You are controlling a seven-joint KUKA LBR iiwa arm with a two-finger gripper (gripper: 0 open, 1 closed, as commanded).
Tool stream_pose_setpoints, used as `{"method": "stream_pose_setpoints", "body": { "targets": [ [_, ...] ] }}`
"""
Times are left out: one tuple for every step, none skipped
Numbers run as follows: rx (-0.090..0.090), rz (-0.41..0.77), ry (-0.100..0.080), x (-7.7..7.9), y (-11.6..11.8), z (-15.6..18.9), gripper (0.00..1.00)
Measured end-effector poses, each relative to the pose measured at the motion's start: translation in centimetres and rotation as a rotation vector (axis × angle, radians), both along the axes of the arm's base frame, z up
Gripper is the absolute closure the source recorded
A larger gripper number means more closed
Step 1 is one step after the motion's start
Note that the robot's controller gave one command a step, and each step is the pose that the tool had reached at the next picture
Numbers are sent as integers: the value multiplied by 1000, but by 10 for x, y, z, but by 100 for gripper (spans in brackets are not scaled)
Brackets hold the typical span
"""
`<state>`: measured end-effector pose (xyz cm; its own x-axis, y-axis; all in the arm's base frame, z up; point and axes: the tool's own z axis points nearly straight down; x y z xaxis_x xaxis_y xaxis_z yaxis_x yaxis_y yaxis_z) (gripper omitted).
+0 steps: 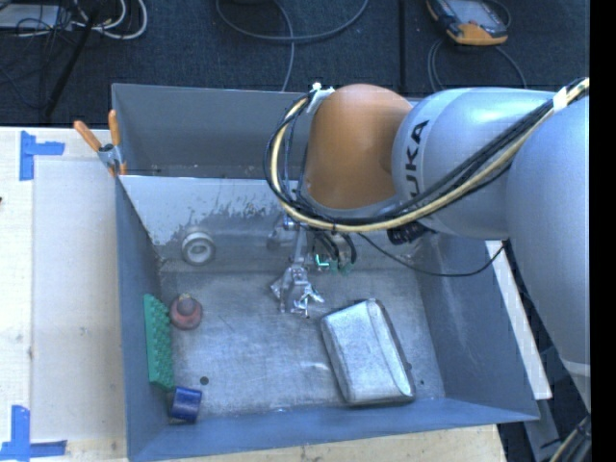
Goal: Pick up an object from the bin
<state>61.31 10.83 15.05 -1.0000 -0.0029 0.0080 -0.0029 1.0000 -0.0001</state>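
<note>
My gripper [299, 295] hangs low over the bin floor near the middle, below the orange wrist cover. Nothing shows in it. Just to its lower right lies a flat silver-grey rectangular pouch [366, 351], whose upper left corner is close to the gripper but apart from it. Further left, a small reddish-brown round knob [185, 313] rests on the floor.
A white ring-shaped roll [197, 248] lies at the back left. A green ridged strip [157, 341] runs along the left wall, with a blue cylinder [185, 404] at its near end. The arm and its cables cover the bin's back right.
</note>
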Motion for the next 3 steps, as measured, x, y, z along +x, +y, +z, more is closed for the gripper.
{"method": "stream_pose_setpoints", "body": {
  "targets": [
    [3,-127,-11,-8,-47,-81,0],
    [3,-127,-19,-6,-46,-76,100],
    [1,155,-17,-23,-35,91,100]
  ]
}}
